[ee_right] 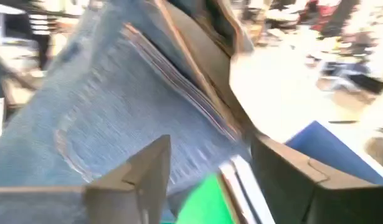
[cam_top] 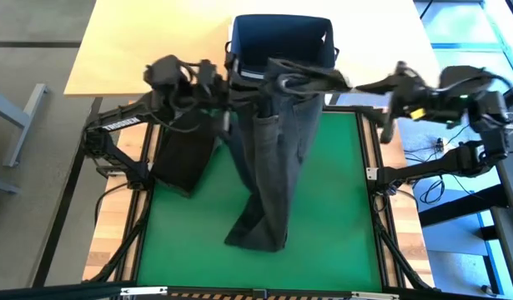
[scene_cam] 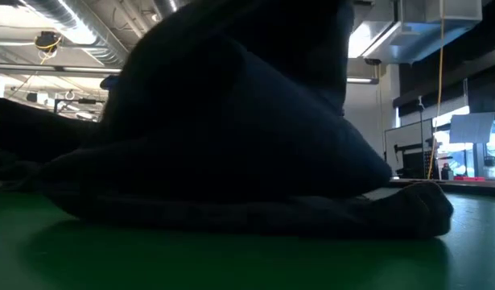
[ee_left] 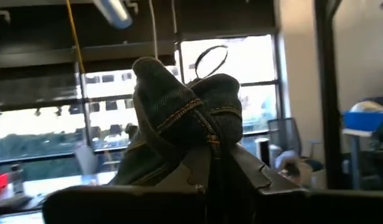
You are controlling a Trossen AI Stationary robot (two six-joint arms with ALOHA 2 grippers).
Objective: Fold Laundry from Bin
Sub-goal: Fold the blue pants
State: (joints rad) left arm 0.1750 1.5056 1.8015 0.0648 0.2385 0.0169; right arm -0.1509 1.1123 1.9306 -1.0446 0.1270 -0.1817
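A pair of blue-grey denim jeans (cam_top: 277, 158) hangs in front of the navy bin (cam_top: 281, 33) at the table's far edge. Its lower end (cam_top: 256, 233) is bunched on the green mat (cam_top: 339, 208) and fills the low view as a dark heap (scene_cam: 231, 161). My left gripper (cam_top: 243, 87) is shut on the jeans' top. My right gripper (cam_top: 360, 85) stands open just right of the jeans' top end (cam_top: 323, 79); its wrist view shows denim (ee_right: 116, 106) beyond the spread fingers. Whether it touches the cloth I cannot tell. My left gripper pinches a bunched fold of the jeans' top, with orange-stitched seams (ee_left: 200, 127), between its two fingers (ee_left: 247, 165). Several layers sit in the hold. The fingers come from the table's left, slanting up. The jeans hang below them, with their lower end on the mat.
A black garment (cam_top: 185, 154) lies over the mat's left edge beside the left arm. The light wooden tabletop (cam_top: 156, 42) spreads around the bin. The mat's right half is bare green. Cables run past the right arm's base (cam_top: 431, 158).
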